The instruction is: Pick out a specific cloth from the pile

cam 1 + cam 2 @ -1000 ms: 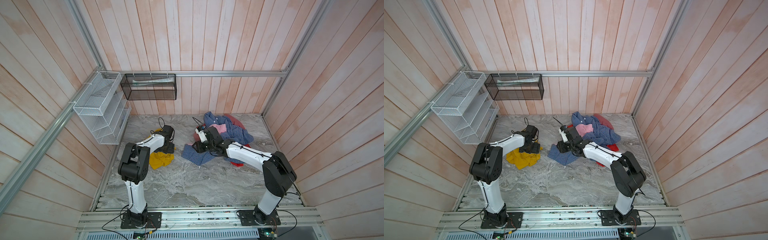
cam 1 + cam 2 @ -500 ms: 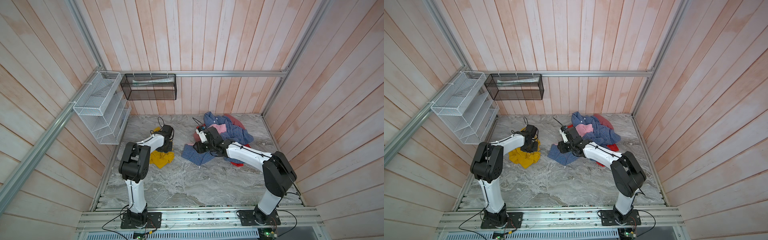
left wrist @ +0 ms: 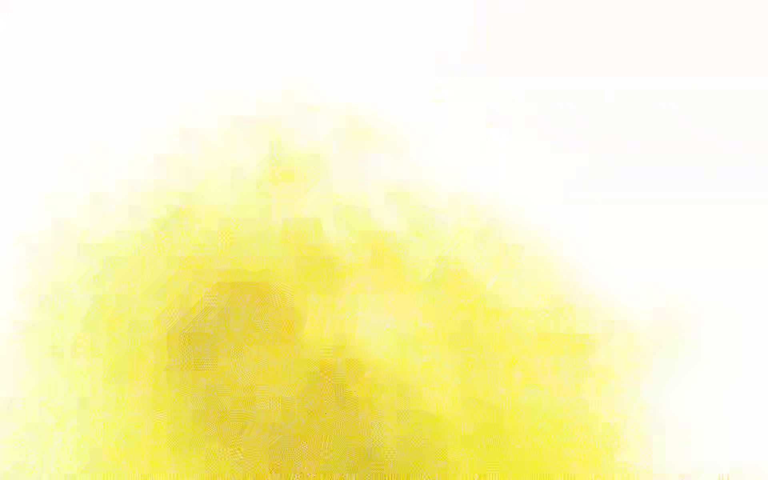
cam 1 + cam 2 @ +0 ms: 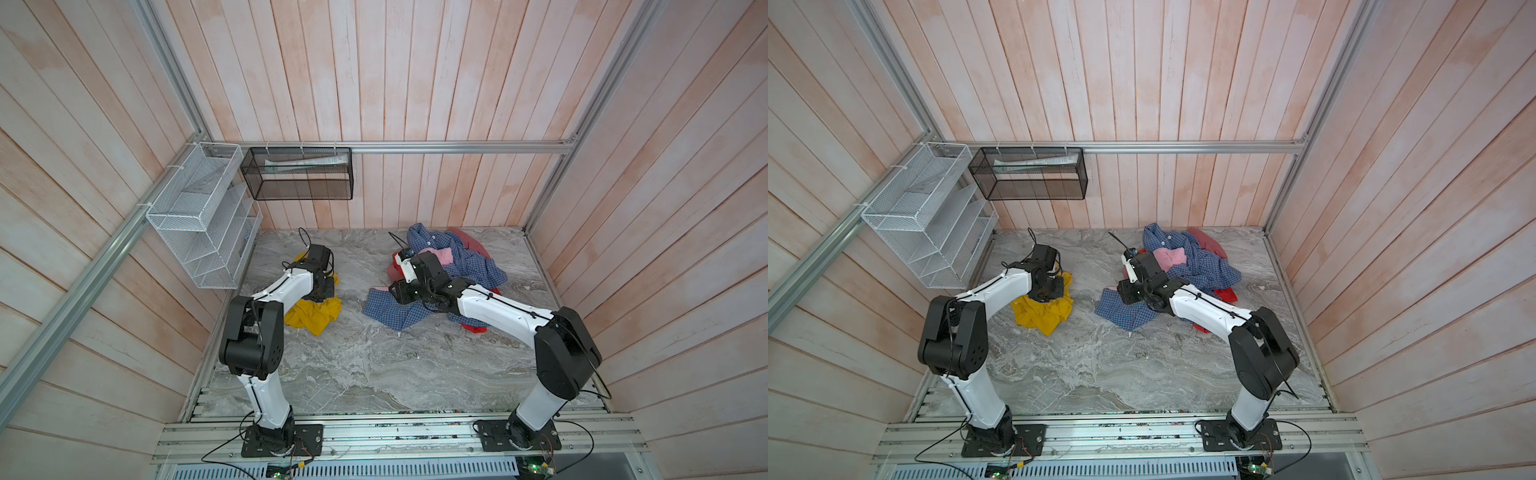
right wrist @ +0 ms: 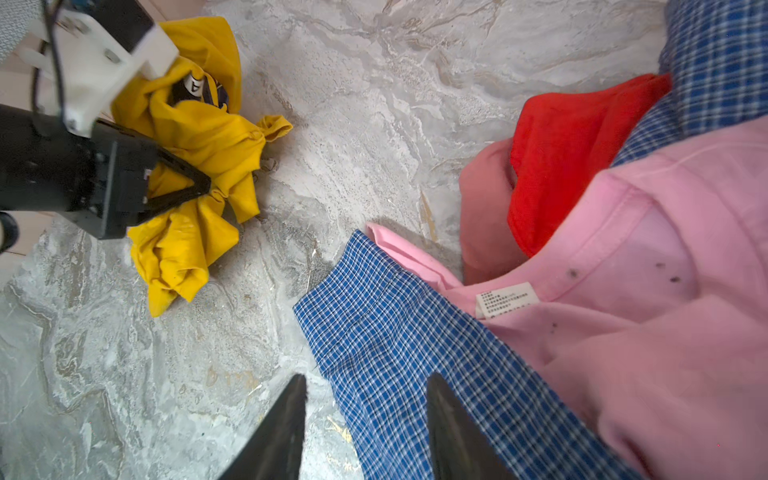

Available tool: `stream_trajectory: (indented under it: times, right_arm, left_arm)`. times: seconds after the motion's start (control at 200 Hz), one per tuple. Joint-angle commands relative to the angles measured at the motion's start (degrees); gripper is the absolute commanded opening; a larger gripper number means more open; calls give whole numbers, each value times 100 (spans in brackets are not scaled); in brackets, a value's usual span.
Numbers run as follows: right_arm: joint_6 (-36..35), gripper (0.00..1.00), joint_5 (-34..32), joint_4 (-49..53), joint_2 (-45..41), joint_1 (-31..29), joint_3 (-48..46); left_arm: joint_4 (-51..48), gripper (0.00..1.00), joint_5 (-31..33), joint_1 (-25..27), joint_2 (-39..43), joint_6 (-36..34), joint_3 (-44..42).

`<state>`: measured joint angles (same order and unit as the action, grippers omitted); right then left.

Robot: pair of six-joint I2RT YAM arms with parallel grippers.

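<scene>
The yellow cloth (image 5: 195, 129) is being pinched by the left claw (image 5: 204, 188) on the surface (image 4: 374, 365), well apart from the pile (image 4: 471, 266), seemingly for lifting clear; the right claw (image 5: 365, 378) is being held apart, empty.

Robot test cell of the lab sort, not a lived-in room. Walls (image 4: 415, 83) were pale wooden planks on three sides, boxed in by an aluminium frame (image 4: 457, 146). The working surface was a marble-patterned tabletop (image 4: 374, 365). A left arm (image 4: 286, 286) and a right arm (image 4: 498, 316), white and black, stood bolted by dark base plates to a slotted metal rail (image 4: 395, 436) at the front edge, loose cables trailing. A bare circuit board (image 4: 536, 471) sat below the rail. A white wire rack (image 4: 199, 224) and a black mesh basket (image 4: 297, 174) hung tied to the frame. A pile (image 4: 469, 262) of mixed garments lay on the tabletop.
</scene>
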<state>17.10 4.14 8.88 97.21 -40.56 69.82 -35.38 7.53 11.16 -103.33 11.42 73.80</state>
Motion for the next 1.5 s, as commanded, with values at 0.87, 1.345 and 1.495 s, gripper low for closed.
stream_trajectory:
  times: [0.87,1.345,1.495]
  right_arm:
    - [333,49,-952,-968,-1286,178,-1152]
    - [460,50,-1058,-917,-1547,214,-1383]
    - [460,50,-1085,-888,-1560,224,-1392]
  left_arm:
    - [1564,0,1187,-207,-473,-2327,1010]
    - [613,0,986,-375,-2301,-1995,2493]
    - [43,0,827,-378,-2681,-1795,2683]
